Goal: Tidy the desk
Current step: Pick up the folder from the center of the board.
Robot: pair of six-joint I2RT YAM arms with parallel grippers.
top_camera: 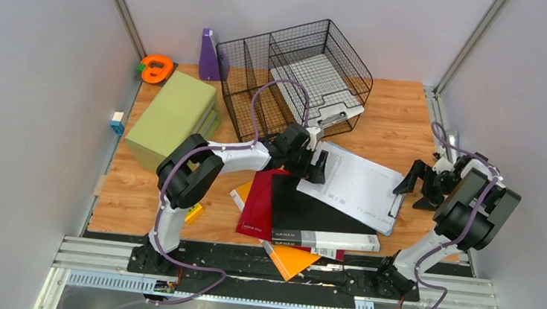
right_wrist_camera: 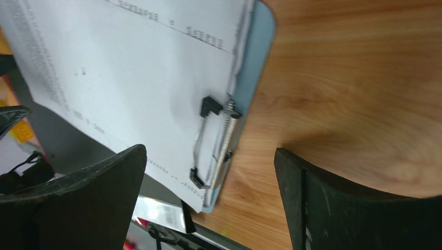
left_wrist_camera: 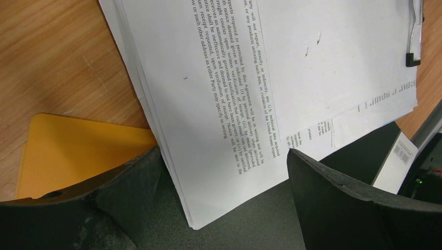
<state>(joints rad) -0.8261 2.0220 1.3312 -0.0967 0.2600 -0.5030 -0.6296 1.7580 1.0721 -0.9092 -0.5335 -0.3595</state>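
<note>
The desk (top_camera: pixel 394 113) is a light-brown wood top. At its middle lies a clipboard (top_camera: pixel 357 184) with printed white sheets, partly on top of a black folder (top_camera: pixel 310 210), a red folder (top_camera: pixel 257 205) and a yellow folder (top_camera: pixel 291 259). My left gripper (top_camera: pixel 318 166) hovers open over the sheets' left corner; in the left wrist view the paper stack (left_wrist_camera: pixel 234 78) and black folder (left_wrist_camera: pixel 250 208) lie between its spread fingers (left_wrist_camera: pixel 223 156). My right gripper (top_camera: pixel 415 191) stands open by the clipboard's right end, where its metal clip (right_wrist_camera: pixel 216 140) and bare wood (right_wrist_camera: pixel 354 78) show between the fingers (right_wrist_camera: pixel 209 151).
A black wire-mesh organizer (top_camera: pixel 292 74) stands at the back centre. A green box (top_camera: pixel 173 116), a purple object (top_camera: pixel 209 55) and an orange tape dispenser (top_camera: pixel 156 68) sit at the back left. Grey walls close in both sides; a rail runs along the near edge.
</note>
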